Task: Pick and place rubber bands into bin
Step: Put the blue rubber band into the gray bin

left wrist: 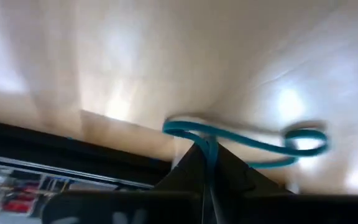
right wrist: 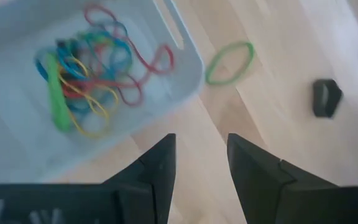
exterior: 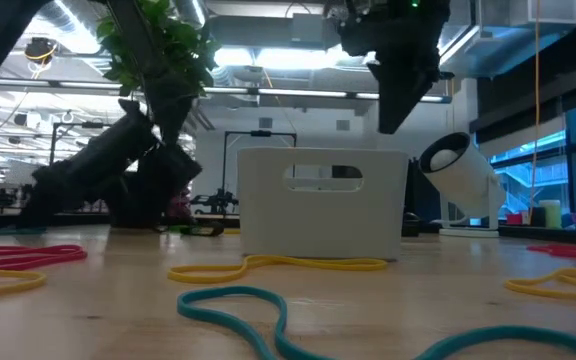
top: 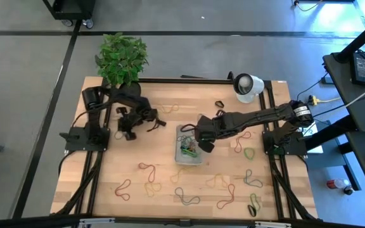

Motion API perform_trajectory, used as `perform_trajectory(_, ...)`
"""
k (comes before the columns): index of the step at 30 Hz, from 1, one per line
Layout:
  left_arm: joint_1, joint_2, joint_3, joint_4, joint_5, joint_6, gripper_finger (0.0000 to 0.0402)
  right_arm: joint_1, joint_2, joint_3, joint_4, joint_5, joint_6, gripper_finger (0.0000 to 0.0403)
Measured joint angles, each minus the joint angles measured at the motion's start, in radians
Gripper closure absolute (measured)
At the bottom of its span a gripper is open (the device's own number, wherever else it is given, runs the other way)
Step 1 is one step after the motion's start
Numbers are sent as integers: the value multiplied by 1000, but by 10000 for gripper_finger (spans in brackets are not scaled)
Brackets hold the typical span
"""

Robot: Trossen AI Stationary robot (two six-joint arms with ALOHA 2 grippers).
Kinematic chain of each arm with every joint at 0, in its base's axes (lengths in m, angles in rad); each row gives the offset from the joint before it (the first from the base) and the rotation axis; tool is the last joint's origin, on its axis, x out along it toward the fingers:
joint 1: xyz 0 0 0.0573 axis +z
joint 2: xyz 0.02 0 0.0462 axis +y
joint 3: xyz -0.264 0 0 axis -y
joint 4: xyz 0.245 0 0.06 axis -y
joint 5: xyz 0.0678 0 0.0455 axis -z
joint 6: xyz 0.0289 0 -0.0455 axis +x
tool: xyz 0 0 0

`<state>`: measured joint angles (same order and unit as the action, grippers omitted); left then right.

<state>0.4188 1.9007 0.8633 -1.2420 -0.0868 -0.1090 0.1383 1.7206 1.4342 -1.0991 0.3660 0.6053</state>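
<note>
My left gripper [top: 149, 120] is low over the table's far left part and is shut on a teal rubber band [left wrist: 247, 140]. The translucent grey-white bin [top: 189, 144] stands at the table's middle and holds several rubber bands [right wrist: 92, 74] in red, yellow, green and blue. My right gripper [right wrist: 201, 143] hangs open above the table just beside the bin's right rim, with nothing between its fingers. Several loose rubber bands [top: 151, 170] lie flat on the near half of the table. My left gripper pinches one strand of the teal rubber band [left wrist: 211, 144] between its two shut fingers. The fingers come slanting down from the table's left. The rest of the band reaches out ahead of the fingertips in a flat figure-eight; whether it is off the wood I cannot tell.
A potted plant [top: 122, 57] stands at the far left corner and a round white lamp-like object [top: 247, 85] at the far right. A green band [right wrist: 230, 62] and a small black object [right wrist: 326, 98] lie right of the bin. A yellow band [exterior: 278, 265] lies before the bin.
</note>
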Motion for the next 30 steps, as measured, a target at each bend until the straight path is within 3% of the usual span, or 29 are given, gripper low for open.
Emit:
perform_trajectory(4,-32,-94,29,-32,32,-90,398,29,-19,-1,-94,12,-13,256)
perform_trajectory(6,-56,-150,47,-54,47,-146,398,62,-57,-19,-113,78,-11,256)
perform_trajectory(12,-154,-344,124,-87,52,-351,398,138,-327,-270,-24,118,57,256)
perform_trajectory(18,-271,-456,270,-85,28,-468,399,195,-675,-624,287,59,117,267)
perform_trajectory(21,-330,-463,365,-57,-20,-511,399,196,-806,-786,504,-38,75,277)
perform_trajectory(25,-397,-461,480,47,-98,-524,399,197,-914,-966,765,-173,45,297)
perform_trajectory(30,-461,-441,551,340,-166,-457,399,197,-959,-1103,913,-183,45,320)
